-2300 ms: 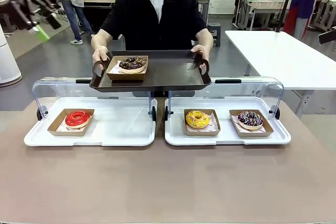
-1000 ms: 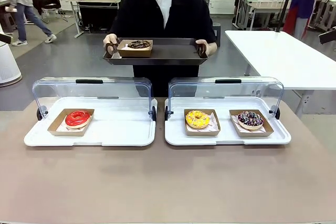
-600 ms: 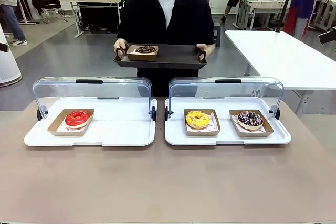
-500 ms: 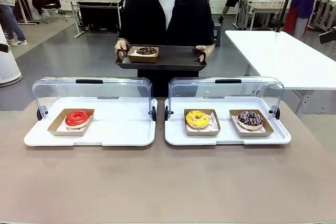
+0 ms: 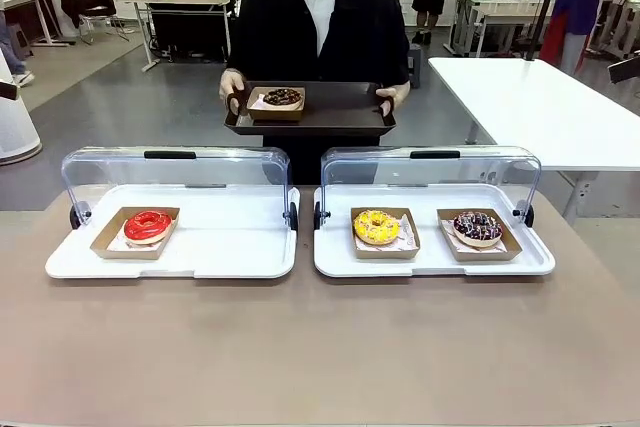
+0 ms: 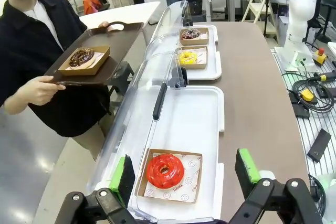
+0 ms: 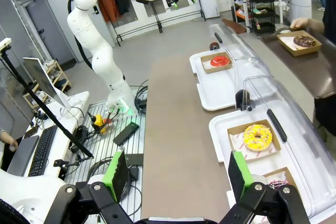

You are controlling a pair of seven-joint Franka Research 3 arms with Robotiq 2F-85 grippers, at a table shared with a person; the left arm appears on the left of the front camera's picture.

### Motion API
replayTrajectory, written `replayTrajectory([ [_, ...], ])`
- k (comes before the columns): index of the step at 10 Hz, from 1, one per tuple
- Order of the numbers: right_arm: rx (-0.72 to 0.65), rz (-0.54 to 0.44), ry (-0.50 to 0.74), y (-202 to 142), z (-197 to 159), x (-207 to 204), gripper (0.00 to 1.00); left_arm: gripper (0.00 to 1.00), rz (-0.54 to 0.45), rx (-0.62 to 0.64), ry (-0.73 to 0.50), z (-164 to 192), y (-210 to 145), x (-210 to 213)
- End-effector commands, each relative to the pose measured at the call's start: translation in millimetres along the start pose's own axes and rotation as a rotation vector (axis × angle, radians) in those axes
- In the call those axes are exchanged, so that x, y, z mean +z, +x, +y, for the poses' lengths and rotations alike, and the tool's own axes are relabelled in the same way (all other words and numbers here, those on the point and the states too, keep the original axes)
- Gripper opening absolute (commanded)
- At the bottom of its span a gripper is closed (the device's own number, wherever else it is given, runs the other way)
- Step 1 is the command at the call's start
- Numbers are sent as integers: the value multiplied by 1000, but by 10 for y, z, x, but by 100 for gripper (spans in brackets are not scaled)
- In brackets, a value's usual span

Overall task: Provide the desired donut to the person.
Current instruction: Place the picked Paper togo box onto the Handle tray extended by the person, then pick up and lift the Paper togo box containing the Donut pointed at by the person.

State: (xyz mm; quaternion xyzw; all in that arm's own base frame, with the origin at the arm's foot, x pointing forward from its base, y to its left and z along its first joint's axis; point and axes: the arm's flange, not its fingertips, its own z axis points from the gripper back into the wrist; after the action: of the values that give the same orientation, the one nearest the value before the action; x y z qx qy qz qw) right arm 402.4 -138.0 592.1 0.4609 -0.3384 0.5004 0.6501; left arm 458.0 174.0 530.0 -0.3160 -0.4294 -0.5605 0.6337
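**Chocolate donut rides on the person's tray; both grippers empty**

The person (image 5: 310,32), in a black overshirt, stands at the far side of the table (image 5: 320,347). Both hands grip the handles of a dark serving tray (image 5: 340,112), held apart from the display cases. On it sits a chocolate-glazed donut (image 5: 282,97) in a cardboard box.

Two white display trays lie side by side on the table, clear lids raised. The left tray (image 5: 230,247) holds a red donut (image 5: 148,225). The right tray (image 5: 430,259) holds a yellow donut (image 5: 376,227) and, beside it, a dark sprinkled donut (image 5: 477,227).

The left gripper (image 6: 185,170) hangs above the red donut's end, jaws spread wide, grasping nothing. The right gripper (image 7: 177,173), near the yellow donut's end, is likewise spread and empty.
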Motion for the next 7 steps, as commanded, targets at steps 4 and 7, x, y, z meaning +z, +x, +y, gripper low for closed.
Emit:
replayTrajectory([
  [4, 6, -3, 9, 12, 8, -10, 100, 100, -7, -10, -6, -17, -8, 8],
  [7, 6, -3, 9, 12, 8, -10, 100, 100, -7, -10, -6, -17, -8, 8],
])
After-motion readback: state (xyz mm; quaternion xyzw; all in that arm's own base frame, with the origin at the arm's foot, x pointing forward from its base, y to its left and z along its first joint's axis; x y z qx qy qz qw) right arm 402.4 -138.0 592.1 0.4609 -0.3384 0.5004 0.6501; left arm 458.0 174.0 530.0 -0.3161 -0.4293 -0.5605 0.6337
